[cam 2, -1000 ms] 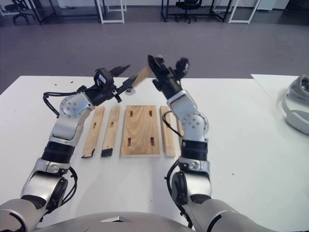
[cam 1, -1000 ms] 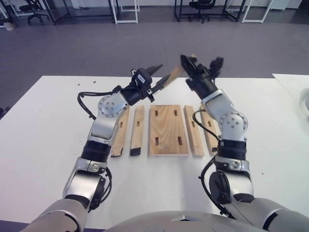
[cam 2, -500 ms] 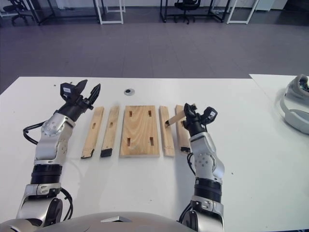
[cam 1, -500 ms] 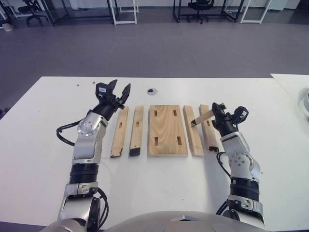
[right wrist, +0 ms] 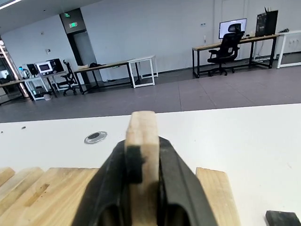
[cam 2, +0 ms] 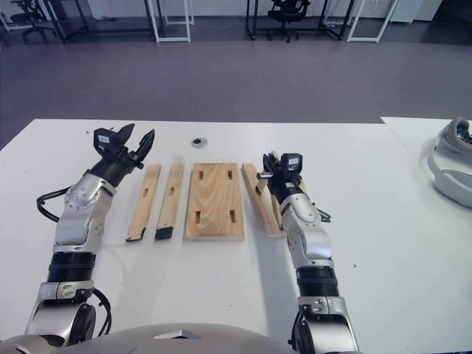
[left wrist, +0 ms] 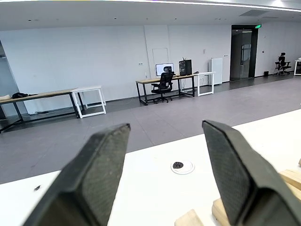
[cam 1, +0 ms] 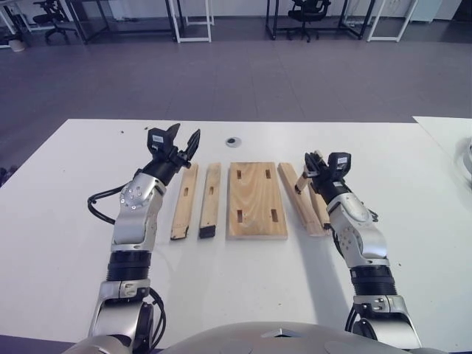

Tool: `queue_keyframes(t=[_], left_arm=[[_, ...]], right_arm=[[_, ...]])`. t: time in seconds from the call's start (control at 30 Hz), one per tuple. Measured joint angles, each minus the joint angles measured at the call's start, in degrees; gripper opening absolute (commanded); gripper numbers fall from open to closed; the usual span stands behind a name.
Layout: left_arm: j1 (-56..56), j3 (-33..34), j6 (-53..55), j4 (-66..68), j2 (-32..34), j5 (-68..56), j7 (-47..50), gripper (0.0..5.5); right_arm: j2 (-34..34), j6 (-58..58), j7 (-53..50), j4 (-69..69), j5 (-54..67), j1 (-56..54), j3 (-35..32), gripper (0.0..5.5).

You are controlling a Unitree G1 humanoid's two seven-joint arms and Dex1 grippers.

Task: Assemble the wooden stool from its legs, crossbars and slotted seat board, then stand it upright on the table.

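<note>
The slotted seat board (cam 1: 257,199) lies flat at the table's middle. Two legs (cam 1: 184,199) (cam 1: 210,198) lie to its left. On its right, one leg (cam 1: 299,199) lies askew, with another (cam 1: 321,212) partly under my right arm. My right gripper (cam 1: 313,167) hovers just over the far ends of those right legs, shut on a short wooden crossbar (right wrist: 143,136) that sticks out between its fingers (right wrist: 176,174). My left gripper (cam 1: 175,144) stands open and holds nothing, above the far end of the outer left leg; its pads (left wrist: 235,174) are wide apart.
A round cable grommet (cam 1: 234,140) sits in the tabletop beyond the seat board. A white headset-like object (cam 2: 451,168) rests on a neighbouring table at far right. Bare white tabletop (cam 1: 243,280) lies in front of the parts.
A second ago both grippers met high over the board at the crossbar. The left one let go and swung left; the right one lowered the crossbar to the right legs, one now askew.
</note>
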Motion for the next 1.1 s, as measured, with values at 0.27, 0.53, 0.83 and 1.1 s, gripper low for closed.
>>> queue_keyframes(t=[0.27,0.53,0.83,1.1], left_arm=[[0.69,-2.11,0.82,-0.89,-0.07,1.29,0.40,2.82],[0.79,-2.54,0.84,-0.73,-0.34,2.19,1.27,2.82],[0.79,-2.48,0.83,-1.74,-0.56,2.25,1.78,2.82],[0.86,-2.78,1.83,-2.73,-0.66,2.34,2.74,2.82]], right_arm=[[-0.72,-6.38,1.97,3.38,-3.76,1.08,2.34,0.40],[-0.74,-3.31,2.89,2.34,-5.65,3.99,3.08,1.64],[-2.76,24.33,1.65,-10.55,-3.30,2.59,2.27,3.15],[-0.26,39.88,-4.33,-20.03,-0.74,4.19,0.51,4.03]])
